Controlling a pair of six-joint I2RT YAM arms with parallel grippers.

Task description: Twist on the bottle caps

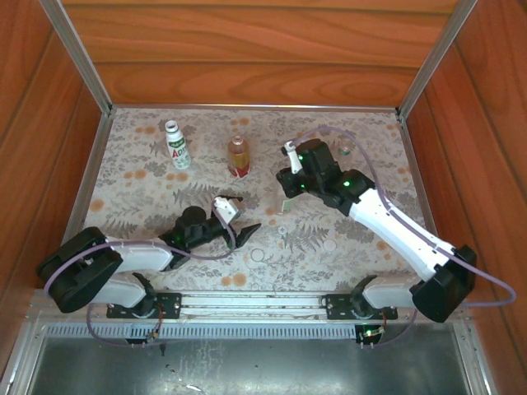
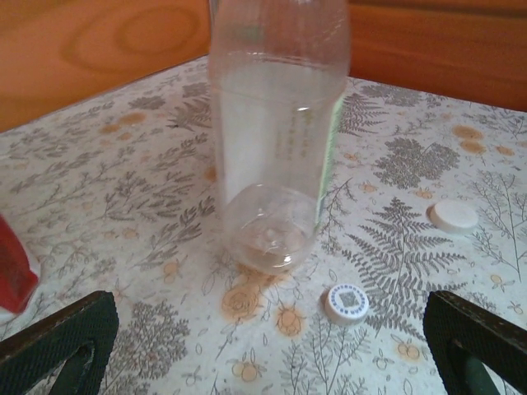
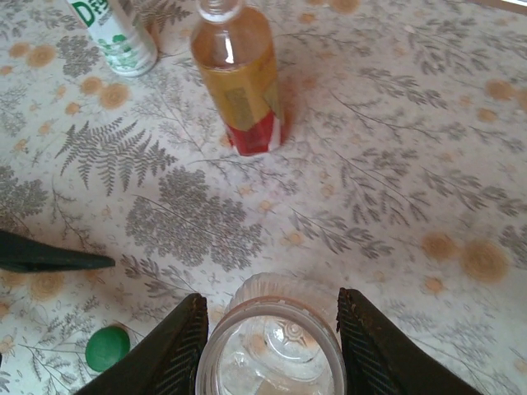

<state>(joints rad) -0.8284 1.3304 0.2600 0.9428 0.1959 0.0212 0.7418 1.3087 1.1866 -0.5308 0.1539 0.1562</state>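
A lab-like robot work cell — wood-panel walls [image 1: 247, 58] on the left, right and far sides, aluminium frame posts [image 1: 78, 56], flower-print table cover [image 1: 140, 206], metal mounting rail [image 1: 247, 303] at the near edge.

The white bottle [image 3: 115, 33] bears partial green lettering — "D" legible.

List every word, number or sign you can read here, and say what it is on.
"AD": red and green letters on the white bottle; the rest is unreadable.
Label print on the clear bottle: too blurred to read.
Dark code-like mark on the white cap: too small to read.
Label on the amber bottle: no legible words.
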